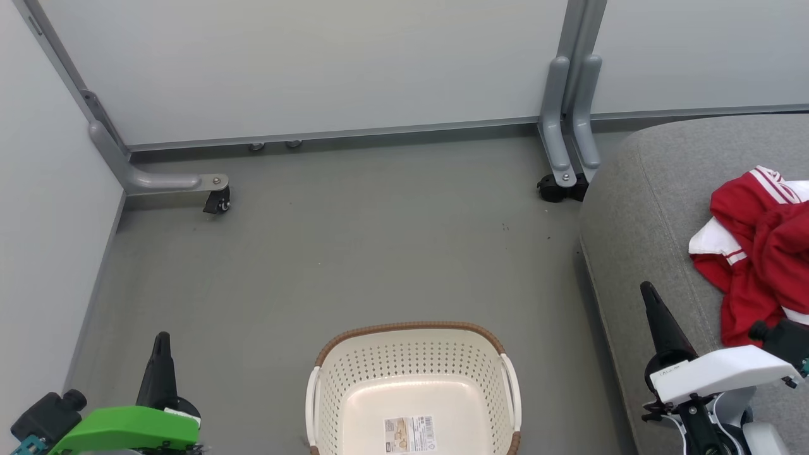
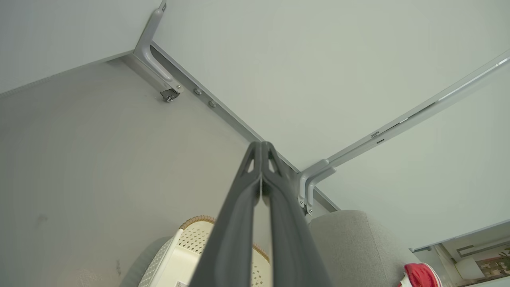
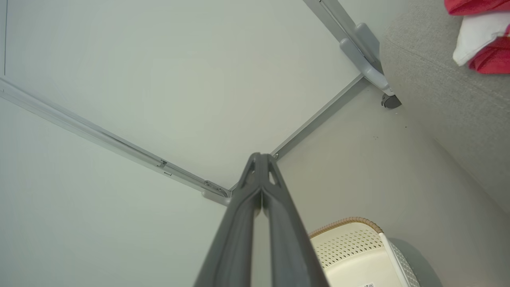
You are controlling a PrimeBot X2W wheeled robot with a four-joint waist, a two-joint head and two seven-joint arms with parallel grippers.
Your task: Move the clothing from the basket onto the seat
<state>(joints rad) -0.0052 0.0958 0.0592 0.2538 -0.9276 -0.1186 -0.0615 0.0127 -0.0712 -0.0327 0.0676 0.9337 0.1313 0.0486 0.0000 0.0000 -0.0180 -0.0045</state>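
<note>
1. Grippers. The left gripper [image 1: 162, 346] has both fingers pressed together along their length, as the left wrist view confirms [image 2: 262, 148]. It holds nothing and touches nothing. It hangs over the floor [image 1: 354, 253], to the left of the basket [image 1: 411, 328] and apart from it. The right gripper [image 1: 651, 303] is likewise pressed together, with no gap at the tips in the right wrist view [image 3: 261, 158], and carries nothing. In the head view it stands over the front edge of the seat [image 1: 657, 208]. I cannot tell whether it touches the fabric.

2. Basket. It stands on the floor between the two arms. The base I can see is bare, showing only its label [image 1: 409, 433]. The near end runs off the bottom of the head view.

3. Clothing. The clothing [image 1: 758, 253] lies in a crumpled red and white heap on the seat, just beyond the right gripper and running off the right edge. I cannot separate shirt from shorts in the heap. I judge the transfer essentially done.

4. Handling, should I reposition it. I expect the fabric to be light, limp and slightly slick. It will drape and trail rather than keep its shape, and nothing in it is fragile. I would pinch a raised fold near the middle of the heap, not a loose white edge, so several layers bunch between the fingers.
</note>
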